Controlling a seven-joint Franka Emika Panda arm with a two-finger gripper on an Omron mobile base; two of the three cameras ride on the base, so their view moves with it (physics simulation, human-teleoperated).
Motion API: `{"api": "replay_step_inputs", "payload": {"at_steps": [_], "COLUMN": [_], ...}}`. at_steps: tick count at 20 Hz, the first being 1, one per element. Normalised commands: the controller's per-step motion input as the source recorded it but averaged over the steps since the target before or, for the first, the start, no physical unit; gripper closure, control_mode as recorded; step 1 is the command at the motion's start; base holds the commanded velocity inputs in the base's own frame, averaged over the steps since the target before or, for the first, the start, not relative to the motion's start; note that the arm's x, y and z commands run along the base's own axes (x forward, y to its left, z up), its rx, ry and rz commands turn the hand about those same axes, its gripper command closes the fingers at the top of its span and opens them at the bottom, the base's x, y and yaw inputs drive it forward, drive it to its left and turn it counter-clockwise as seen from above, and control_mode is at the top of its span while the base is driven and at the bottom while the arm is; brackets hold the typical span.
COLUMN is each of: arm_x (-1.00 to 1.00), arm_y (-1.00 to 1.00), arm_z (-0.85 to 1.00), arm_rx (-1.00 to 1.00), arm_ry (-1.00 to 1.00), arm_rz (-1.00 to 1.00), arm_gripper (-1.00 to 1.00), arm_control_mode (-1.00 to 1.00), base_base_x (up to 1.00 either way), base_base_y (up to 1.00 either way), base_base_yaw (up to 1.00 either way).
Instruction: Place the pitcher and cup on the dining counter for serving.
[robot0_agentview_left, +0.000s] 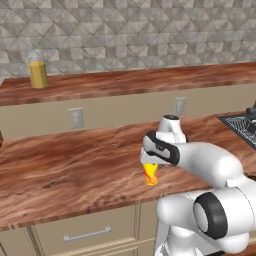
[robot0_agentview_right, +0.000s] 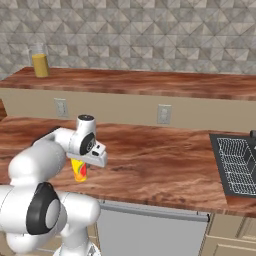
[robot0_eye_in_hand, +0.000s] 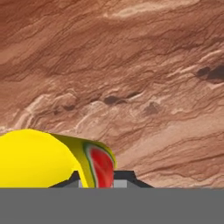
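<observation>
Cup (robot0_agentview_left: 150, 175) top behind gripper (robot0_agentview_left: 150, 162)

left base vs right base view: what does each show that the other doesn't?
Left base view: a drawer front with a handle below the worktop. Right base view: the sink basin with its wire rack almost whole. Both: the pitcher on the dining counter, the cup on the worktop under the hand, and two wall outlets.

Rendering evenly bright, flat, diffuse; showing no glare, barely any shadows; blurring wood grain slightly in close hand view.
</observation>
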Motion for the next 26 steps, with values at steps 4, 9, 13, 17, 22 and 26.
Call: {"api": "replay_step_inputs", "payload": {"at_steps": [4, 9, 13, 17, 22, 26], "arm_x": [-0.27, -0.27, -0.16, -0.19, -0.19, -0.23], "arm_y": [0.00, 0.00, 0.01, 0.00, 0.00, 0.00], "arm_z": [0.00, 0.14, 0.35, 0.44, 0.66, 0.69], "arm_rx": [0.00, 0.00, 0.00, 0.04, 0.07, 0.14], "arm_ry": [-0.06, -0.18, -0.27, -0.29, -0.21, -0.02], "arm_rz": [0.00, 0.00, 0.00, 0.00, -0.03, -0.09], "arm_gripper": [1.00, 1.00, 1.00, 1.00, 1.00, 1.00], "arm_control_mode": [-1.00, -1.00, -1.00, -1.00, -1.00, -1.00], "base_base_x": [0.00, 0.00, 0.00, 0.00, 0.00, 0.00], "base_base_y": [0.00, 0.00, 0.00, 0.00, 0.00, 0.00], "base_base_yaw": [0.00, 0.00, 0.00, 0.00, 0.00, 0.00]}}
